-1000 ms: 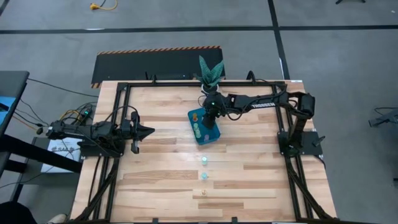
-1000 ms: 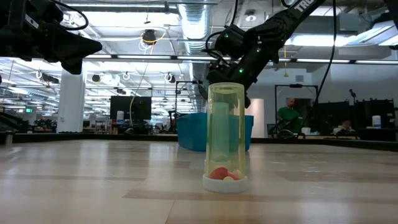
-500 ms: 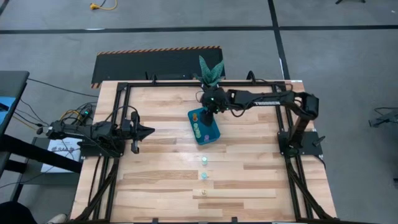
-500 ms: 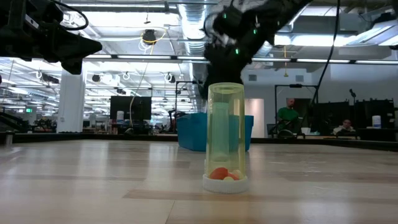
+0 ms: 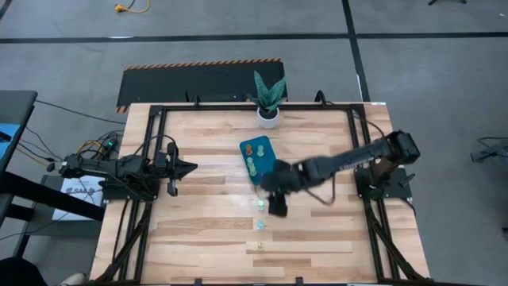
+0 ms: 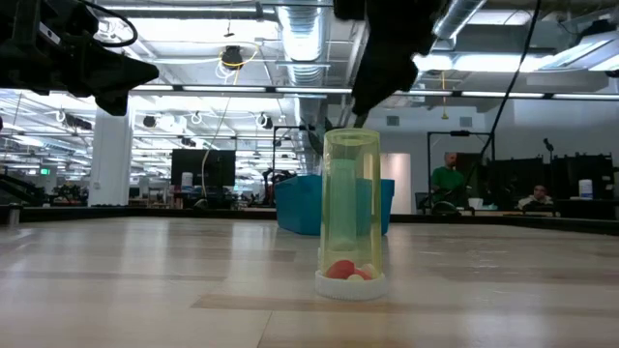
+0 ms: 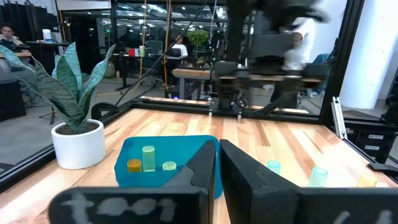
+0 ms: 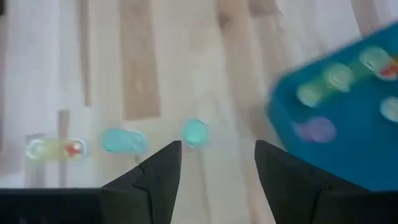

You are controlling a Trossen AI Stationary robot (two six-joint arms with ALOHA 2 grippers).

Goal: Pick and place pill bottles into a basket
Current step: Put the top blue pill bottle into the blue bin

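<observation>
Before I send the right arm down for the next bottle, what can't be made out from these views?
- Right gripper: motion-blurred in the high view.
- Basket: in the low view, the yellow-green bottle covers its middle and its wall hides the contents.
- Purple item in the basket: smeared in the right wrist view.

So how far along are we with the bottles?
Several bottles already sit in the basket. The right gripper, jaws open and empty, is beside the nearest of three bottles on the table: teal, pale blue and yellow. The left gripper waits at the table's left edge.
</observation>
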